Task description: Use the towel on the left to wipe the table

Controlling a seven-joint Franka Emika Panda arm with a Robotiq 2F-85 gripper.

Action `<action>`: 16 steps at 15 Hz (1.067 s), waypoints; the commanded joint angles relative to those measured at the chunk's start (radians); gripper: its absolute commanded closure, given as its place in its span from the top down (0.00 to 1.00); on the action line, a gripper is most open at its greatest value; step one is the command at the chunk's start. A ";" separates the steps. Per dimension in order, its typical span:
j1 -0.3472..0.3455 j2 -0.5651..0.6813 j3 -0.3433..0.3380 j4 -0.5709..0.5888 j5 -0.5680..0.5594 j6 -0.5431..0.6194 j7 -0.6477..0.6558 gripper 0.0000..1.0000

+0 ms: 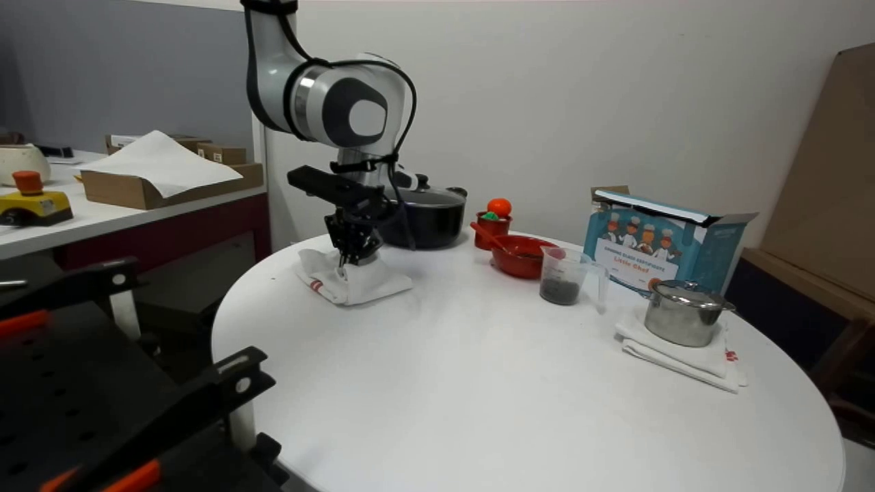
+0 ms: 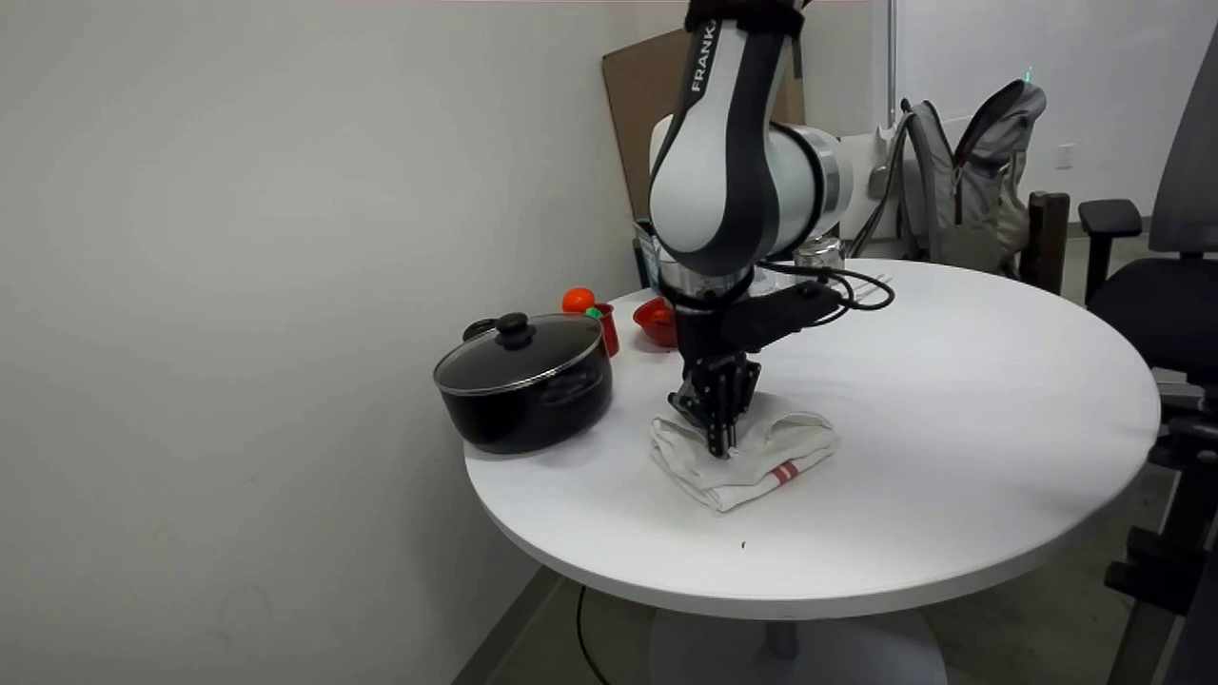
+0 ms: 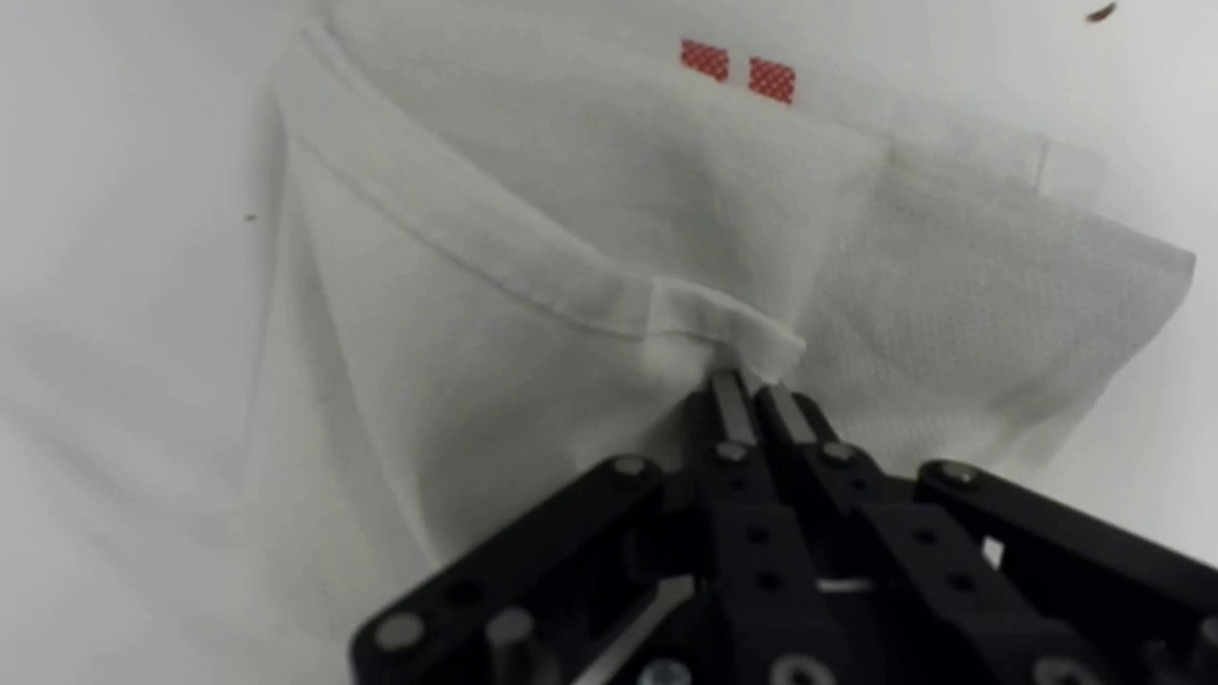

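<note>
A folded white towel with red stripes lies on the white round table (image 1: 478, 396). The towel (image 1: 372, 287) also shows in an exterior view (image 2: 785, 442) and in the wrist view (image 3: 514, 209). My gripper (image 1: 346, 261) points down at the towel, and its fingertips touch it, as an exterior view (image 2: 723, 451) also shows. In the wrist view the gripper's fingers (image 3: 758, 385) are close together with a pinched fold of towel between the tips. The towel's fold is raised at the tips, and the rest rests on the table. Small dark specks (image 3: 1101, 12) lie on the table beside the towel.
A black lidded pot (image 2: 523, 390) stands close behind the gripper by the wall. A red cup (image 1: 493, 229), red bowl (image 1: 521, 258), measuring cup (image 1: 562, 280) and blue box (image 1: 636, 246) line the back. A steel pot (image 1: 683, 318) sits on another white towel (image 1: 673, 365).
</note>
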State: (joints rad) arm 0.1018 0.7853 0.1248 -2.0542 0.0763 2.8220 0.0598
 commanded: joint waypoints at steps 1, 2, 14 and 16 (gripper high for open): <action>-0.012 0.036 -0.090 0.019 -0.012 0.027 0.016 0.07; -0.021 0.039 -0.114 0.029 -0.013 0.027 0.019 0.07; -0.216 0.144 -0.270 0.224 0.005 -0.006 0.052 0.07; -0.221 0.147 -0.274 0.225 0.003 -0.004 0.058 0.07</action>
State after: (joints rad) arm -0.1184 0.8717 -0.1358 -1.8759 0.0765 2.8206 0.0902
